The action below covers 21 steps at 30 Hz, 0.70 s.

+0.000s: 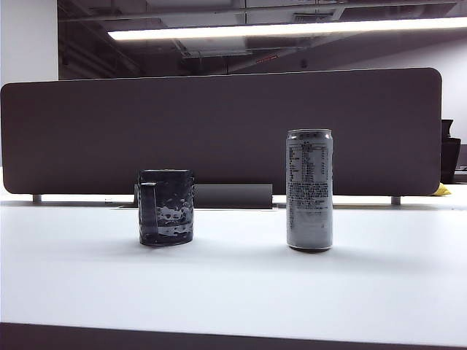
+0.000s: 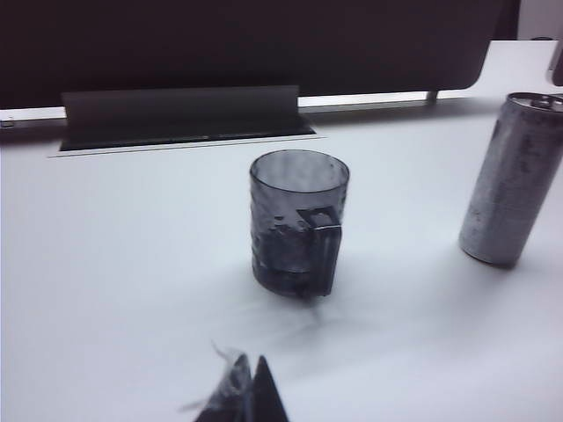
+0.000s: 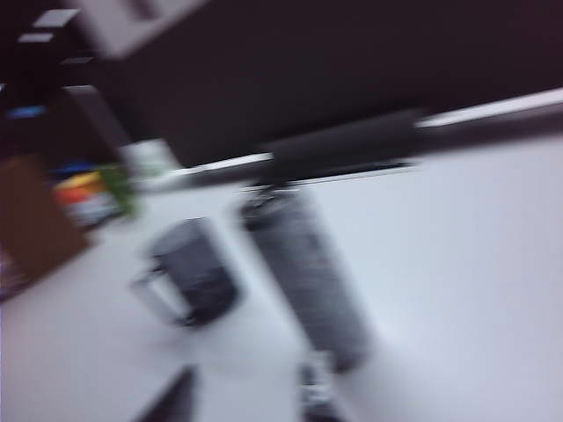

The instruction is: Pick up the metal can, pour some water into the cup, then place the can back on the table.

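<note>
The metal can (image 1: 309,189) stands upright on the white table (image 1: 233,292), right of the dark dimpled cup (image 1: 166,208). Neither gripper shows in the exterior view. In the left wrist view the cup (image 2: 297,220) stands ahead with its handle towards the camera, and the can (image 2: 515,180) is off to its side. My left gripper (image 2: 251,365) is short of the cup, its tips together with nothing between them. The right wrist view is blurred. There my right gripper (image 3: 244,396) is open just short of the can (image 3: 308,277), with the cup (image 3: 193,272) beside the can.
A dark brown divider panel (image 1: 219,131) runs along the back of the table, with a low grey cable flap (image 1: 233,195) at its foot behind the cup and can. Blurred coloured items (image 3: 88,198) lie beyond the table's side.
</note>
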Tool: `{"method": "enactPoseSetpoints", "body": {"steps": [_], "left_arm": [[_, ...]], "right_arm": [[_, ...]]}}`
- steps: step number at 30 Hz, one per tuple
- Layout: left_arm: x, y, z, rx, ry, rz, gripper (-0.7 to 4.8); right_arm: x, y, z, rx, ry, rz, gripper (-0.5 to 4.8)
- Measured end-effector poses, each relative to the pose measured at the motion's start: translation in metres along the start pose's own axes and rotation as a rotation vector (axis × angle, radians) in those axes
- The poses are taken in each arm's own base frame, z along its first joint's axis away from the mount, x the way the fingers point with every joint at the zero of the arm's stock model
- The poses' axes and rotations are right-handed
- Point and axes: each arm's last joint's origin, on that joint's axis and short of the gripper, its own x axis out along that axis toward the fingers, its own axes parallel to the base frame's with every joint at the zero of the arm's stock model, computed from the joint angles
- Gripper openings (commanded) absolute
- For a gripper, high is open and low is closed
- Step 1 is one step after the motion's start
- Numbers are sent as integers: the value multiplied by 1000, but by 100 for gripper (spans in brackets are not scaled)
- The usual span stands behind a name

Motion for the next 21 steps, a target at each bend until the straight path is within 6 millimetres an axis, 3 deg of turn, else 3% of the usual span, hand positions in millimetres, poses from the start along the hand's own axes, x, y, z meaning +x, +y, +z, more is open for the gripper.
{"method": "enactPoseSetpoints", "body": {"steps": [2, 12, 21], "left_arm": [[0, 0, 0, 0, 0, -2, -5], [0, 0, 0, 0, 0, -2, -5], [0, 0, 0, 0, 0, -3, -5]], "right_arm": [[1, 4, 1, -6, -10, 38, 479], [9, 33, 7, -158, -214, 34, 479], [30, 53, -10, -368, -89, -80, 479]]}}
